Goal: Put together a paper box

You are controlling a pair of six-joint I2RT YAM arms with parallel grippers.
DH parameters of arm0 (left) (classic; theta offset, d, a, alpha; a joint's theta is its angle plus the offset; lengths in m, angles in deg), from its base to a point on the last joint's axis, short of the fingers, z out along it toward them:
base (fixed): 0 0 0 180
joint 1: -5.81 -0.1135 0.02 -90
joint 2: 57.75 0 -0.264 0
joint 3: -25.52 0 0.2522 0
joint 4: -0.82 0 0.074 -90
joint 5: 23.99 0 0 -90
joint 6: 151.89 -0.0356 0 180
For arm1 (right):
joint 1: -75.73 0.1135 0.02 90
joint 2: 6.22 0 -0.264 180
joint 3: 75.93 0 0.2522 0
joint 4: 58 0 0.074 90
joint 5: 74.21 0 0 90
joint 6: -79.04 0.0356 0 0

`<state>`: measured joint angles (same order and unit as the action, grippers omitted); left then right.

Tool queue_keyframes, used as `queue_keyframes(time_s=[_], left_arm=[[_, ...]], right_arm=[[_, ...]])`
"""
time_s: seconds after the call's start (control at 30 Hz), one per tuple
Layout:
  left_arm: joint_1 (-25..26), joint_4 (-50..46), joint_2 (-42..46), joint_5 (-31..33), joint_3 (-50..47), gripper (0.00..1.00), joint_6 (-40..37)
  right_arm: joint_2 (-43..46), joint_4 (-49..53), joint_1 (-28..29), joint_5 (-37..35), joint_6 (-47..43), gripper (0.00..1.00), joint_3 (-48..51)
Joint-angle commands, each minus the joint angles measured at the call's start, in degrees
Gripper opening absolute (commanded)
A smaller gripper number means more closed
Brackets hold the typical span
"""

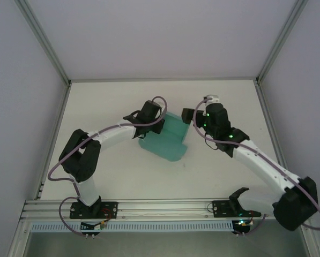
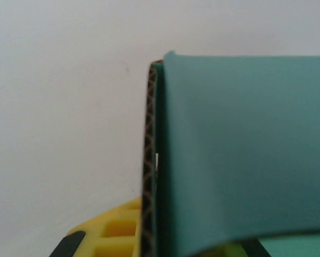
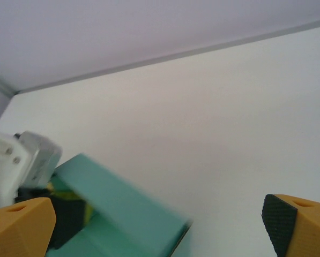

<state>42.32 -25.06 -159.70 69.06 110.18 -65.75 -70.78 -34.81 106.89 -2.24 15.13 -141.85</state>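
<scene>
Legible markings: none.
I read no text, label, brand, number or sign in any of my views; the paper box (image 1: 165, 140), at 12 o'clock from my bases, shows plain teal card.

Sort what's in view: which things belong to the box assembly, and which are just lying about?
Job: teal-green folded card paper box; left tool, clamped on its edge; right tool, open beside it.
Not the job (fixtures): white tabletop; aluminium rail at the near edge.
</scene>
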Motion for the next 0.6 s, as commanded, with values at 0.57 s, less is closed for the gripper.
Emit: queue_keyframes(time_s=[0.57], left_arm=[[6.73, -50.24, -14.09, 4.82, 29.03, 0.0, -45.88]], right_arm=[[8.13, 23.0, -7.23, -1.88, 1.11, 1.0, 0.75]])
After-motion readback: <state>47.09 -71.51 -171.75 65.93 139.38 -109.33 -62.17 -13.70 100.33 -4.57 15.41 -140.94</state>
